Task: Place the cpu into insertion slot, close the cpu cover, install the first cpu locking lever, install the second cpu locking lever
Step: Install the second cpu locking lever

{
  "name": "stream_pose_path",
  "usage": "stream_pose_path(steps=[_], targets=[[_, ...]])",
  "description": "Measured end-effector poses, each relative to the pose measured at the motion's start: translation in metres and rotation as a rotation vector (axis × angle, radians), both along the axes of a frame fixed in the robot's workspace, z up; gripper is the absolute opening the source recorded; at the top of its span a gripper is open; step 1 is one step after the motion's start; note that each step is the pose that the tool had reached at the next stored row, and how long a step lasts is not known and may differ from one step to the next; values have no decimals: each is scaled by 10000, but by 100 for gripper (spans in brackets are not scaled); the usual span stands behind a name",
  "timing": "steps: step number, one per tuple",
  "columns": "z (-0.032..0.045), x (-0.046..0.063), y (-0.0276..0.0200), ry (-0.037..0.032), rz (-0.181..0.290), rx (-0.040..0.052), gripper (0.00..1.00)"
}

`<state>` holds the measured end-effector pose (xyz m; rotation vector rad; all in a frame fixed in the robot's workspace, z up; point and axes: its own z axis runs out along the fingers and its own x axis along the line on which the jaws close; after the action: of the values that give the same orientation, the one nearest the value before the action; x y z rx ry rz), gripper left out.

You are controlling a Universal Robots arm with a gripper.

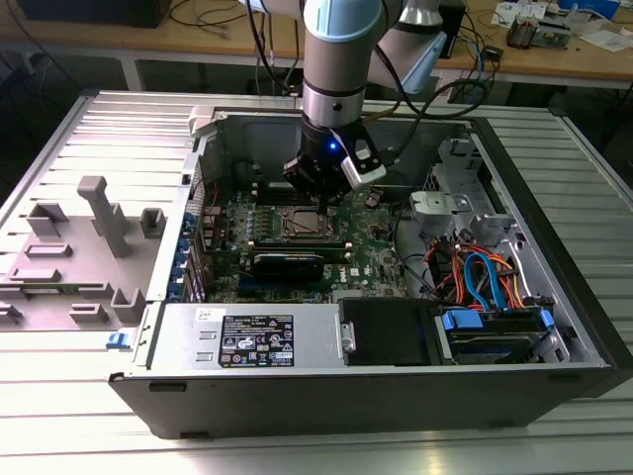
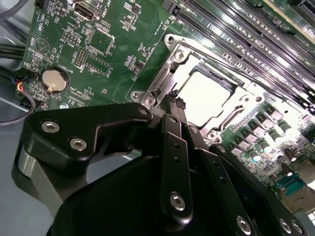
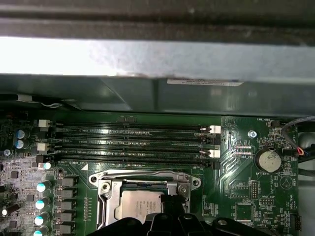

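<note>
The arm reaches down into an open computer case [image 1: 554,327] that lies on its side on a ribbed metal table [image 1: 59,416]. In the exterior view the gripper [image 1: 318,188] hangs just above the insertion slot [image 1: 305,224], which sits near the middle of the green motherboard [image 1: 381,257]. In the second wrist view the gripper [image 2: 173,100] has its two black fingers [image 2: 177,147] pressed together, with nothing visible between them, and their tips stand over the edge of the socket. The cpu [image 2: 204,92] already lies flat inside the insertion slot [image 2: 170,40], and its light metal top looks very bright. The cpu cover [image 2: 251,93] lies down around the chip, so the chip is seen through the square window of the cover. In the first wrist view the cpu [image 3: 135,206] and the cpu cover [image 3: 147,178] are seen again, with the fingertips just beside the corner of the chip. I cannot tell from the pictures if the tips touch the cover or a lever. Just beside the socket run four long black memory slots [image 3: 133,142]. A round coin battery [image 3: 268,160] sits on the board, well apart from the socket. In the exterior view, orange and blue cables [image 1: 480,272] lie toward the exterior view's right.
</note>
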<state>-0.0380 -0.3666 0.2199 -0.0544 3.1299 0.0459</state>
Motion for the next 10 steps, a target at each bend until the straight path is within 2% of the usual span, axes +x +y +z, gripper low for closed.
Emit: stream_pose_path(steps=[8, 10], targets=[[0, 0, -73, 1, 0, -2, 11], [0, -1, -77, 1, -2, -1, 11]])
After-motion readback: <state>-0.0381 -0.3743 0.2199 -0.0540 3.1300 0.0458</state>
